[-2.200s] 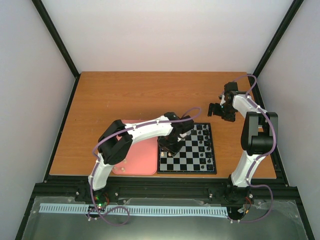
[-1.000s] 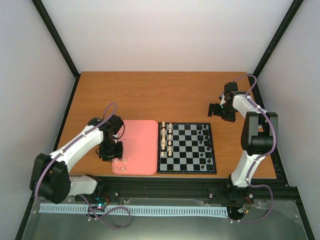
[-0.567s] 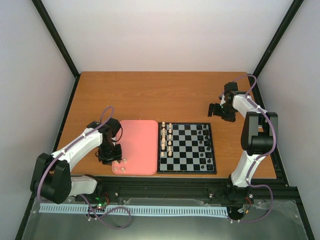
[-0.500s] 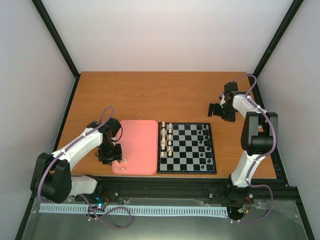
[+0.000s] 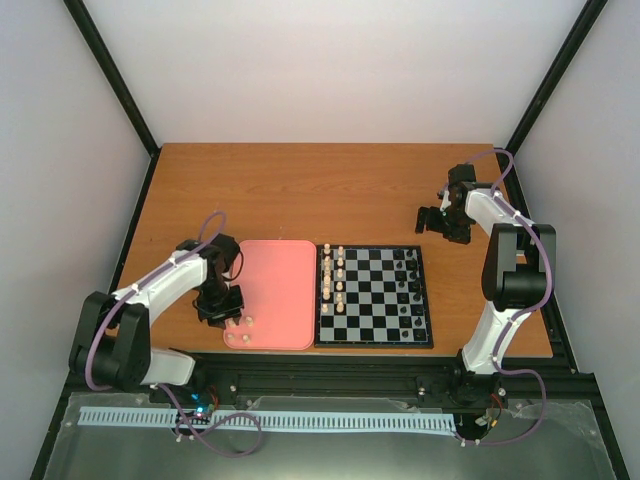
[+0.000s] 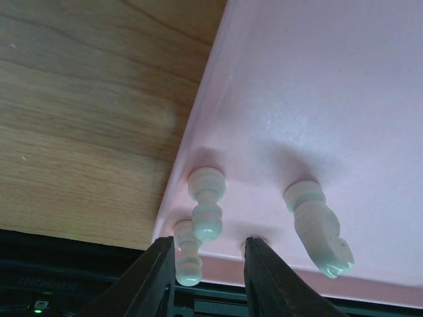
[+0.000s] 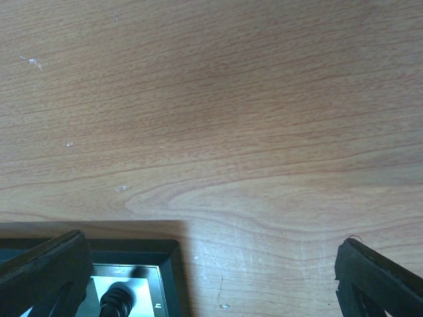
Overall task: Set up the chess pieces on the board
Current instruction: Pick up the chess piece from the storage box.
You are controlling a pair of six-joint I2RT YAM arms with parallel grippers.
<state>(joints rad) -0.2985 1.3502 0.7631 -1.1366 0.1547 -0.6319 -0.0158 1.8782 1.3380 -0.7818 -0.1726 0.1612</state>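
Note:
My left gripper (image 5: 222,306) hangs over the near-left corner of the pink tray (image 5: 275,280). In the left wrist view its dark fingers (image 6: 153,277) stand a little apart. One cream pawn (image 6: 207,210) stands upright between them and a second pawn (image 6: 188,256) is close to the left finger; neither is clamped. A cream knight (image 6: 317,228) stands just right of the right finger. Several cream chess pieces (image 5: 333,275) stand in the left columns of the board (image 5: 372,344). My right gripper (image 5: 438,222) is open over bare wood beyond the board's far-right corner (image 7: 142,251).
Black pieces (image 5: 408,270) fill the board's right columns, and one (image 7: 117,300) shows at the bottom of the right wrist view. The tray's rim (image 6: 192,132) borders bare wooden table (image 5: 300,190). Black rails frame the table.
My left gripper has moved from over the chessboard to the tray's near-left corner and its jaws have narrowed around the pawns. The right arm has not moved.

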